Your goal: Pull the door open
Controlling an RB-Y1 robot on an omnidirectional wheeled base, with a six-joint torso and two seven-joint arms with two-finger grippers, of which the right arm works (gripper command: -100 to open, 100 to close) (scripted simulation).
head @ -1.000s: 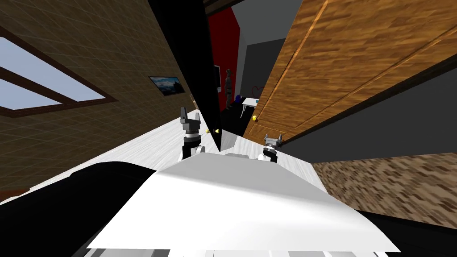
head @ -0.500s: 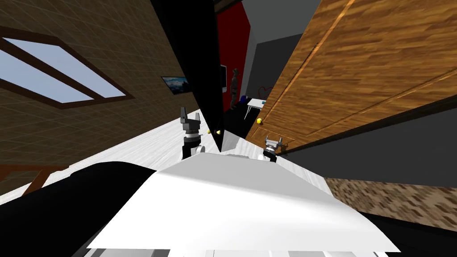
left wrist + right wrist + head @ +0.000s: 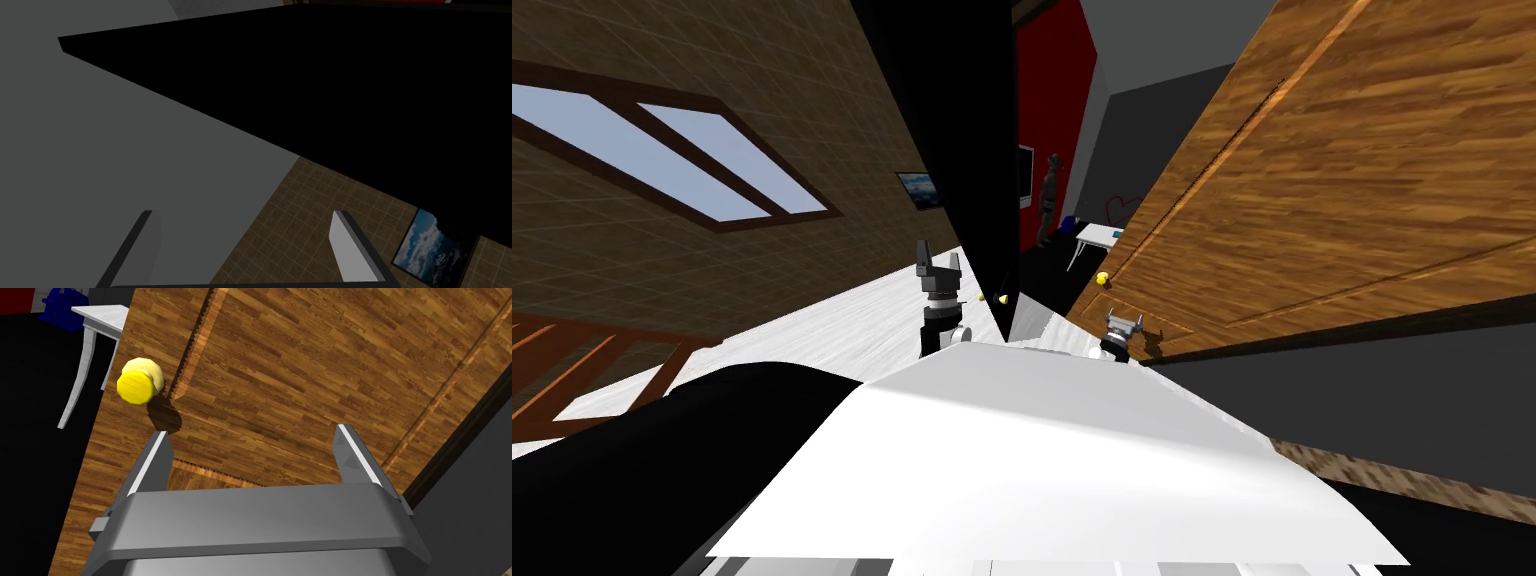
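On your left, a window (image 3: 712, 150) sits in the brown tiled wall (image 3: 662, 290), with a framed sky picture (image 3: 920, 188) further along; ahead you see a red wall (image 3: 1052, 80), a dark standing figure (image 3: 1050, 200) and a white table (image 3: 1097, 238); a blue object (image 3: 62, 300) sits just beside it.

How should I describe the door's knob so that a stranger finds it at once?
Start at the large wooden door in front of the right gripper. Near its edge toward the white table sits the knob: round and bright yellow against brown wood.
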